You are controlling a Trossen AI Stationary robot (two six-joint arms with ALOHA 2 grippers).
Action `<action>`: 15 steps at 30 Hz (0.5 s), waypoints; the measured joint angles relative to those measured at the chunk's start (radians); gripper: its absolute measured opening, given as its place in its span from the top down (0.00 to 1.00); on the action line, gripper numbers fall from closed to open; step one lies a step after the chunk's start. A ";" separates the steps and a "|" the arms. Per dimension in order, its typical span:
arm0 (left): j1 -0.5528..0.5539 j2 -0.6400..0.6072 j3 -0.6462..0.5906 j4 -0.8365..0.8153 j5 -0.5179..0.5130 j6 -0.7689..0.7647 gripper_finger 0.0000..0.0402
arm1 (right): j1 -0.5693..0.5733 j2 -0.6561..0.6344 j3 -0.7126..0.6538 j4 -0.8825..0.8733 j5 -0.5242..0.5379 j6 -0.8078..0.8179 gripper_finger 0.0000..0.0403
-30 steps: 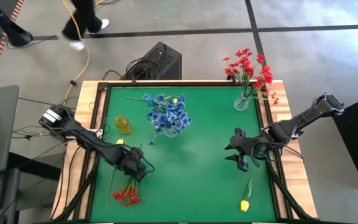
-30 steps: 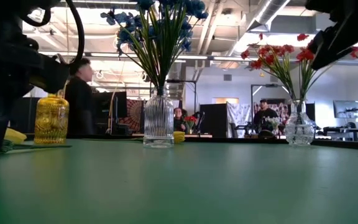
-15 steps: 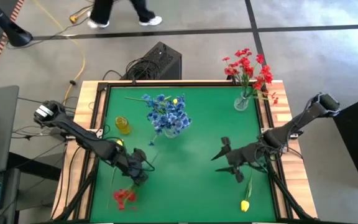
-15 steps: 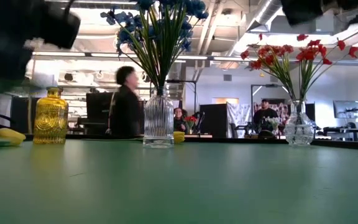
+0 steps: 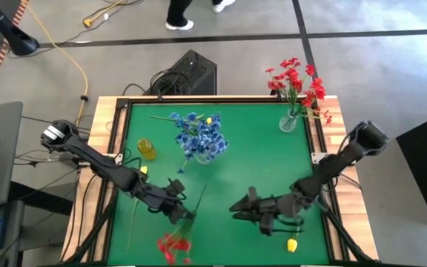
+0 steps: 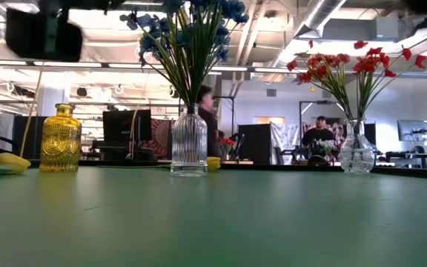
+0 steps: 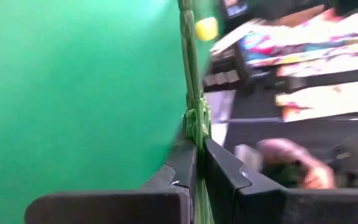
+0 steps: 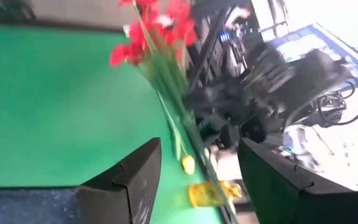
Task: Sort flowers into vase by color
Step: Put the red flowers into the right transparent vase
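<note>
My left gripper (image 5: pixel 181 212) is shut on a red flower sprig (image 5: pixel 173 246) over the table's near middle. My right gripper (image 5: pixel 238 208) is open and empty just to its right, facing it. A clear vase (image 5: pixel 288 122) at the far right holds red flowers (image 5: pixel 295 80). A clear ribbed vase (image 6: pixel 190 142) holds blue flowers (image 5: pixel 199 135). A yellow vase (image 5: pixel 147 149) stands empty at the left. Yellow buds lie on the table at the near right (image 5: pixel 291 245), at the left (image 5: pixel 143 170) and at the far side (image 5: pixel 208 120). My left gripper pinches the red sprig's green stem (image 7: pixel 195 122) between its two fingers, about midway along it. The fingers lie across the stem. The blooms (image 8: pixel 146 30) point toward the near edge and the bare end (image 5: pixel 202 188) toward the far right. The sprig looks lifted off the table.
The green table's middle (image 5: pixel 243 163) lies bare between the vases and the grippers. Black rails (image 5: pixel 339 148) frame the mat. A black box with cables (image 5: pixel 187 73) sits behind the far edge. People stand and walk in the room beyond.
My left gripper has risen with the red sprig and gone toward the near edge and the right; the sprig has left the table and turned. My right gripper, still open, has moved toward the table's left and near edge, close to the left gripper.
</note>
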 joint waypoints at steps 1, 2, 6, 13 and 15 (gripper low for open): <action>0.000 0.014 0.001 0.041 -0.005 -0.002 0.97 | 0.000 0.028 0.022 -0.003 0.021 -0.022 0.41; 0.000 0.028 0.001 0.063 -0.004 -0.004 0.97 | 0.000 0.058 0.049 -0.008 0.045 -0.049 0.41; 0.000 0.080 0.000 0.142 -0.007 -0.024 0.97 | 0.004 0.154 0.136 -0.016 0.158 -0.176 0.41; 0.018 0.113 0.000 0.196 -0.010 -0.016 0.97 | -0.010 0.274 0.233 -0.027 0.208 -0.281 0.41; 0.023 0.115 0.000 0.189 -0.002 -0.002 0.97 | -0.023 0.301 0.251 -0.034 0.207 -0.283 0.41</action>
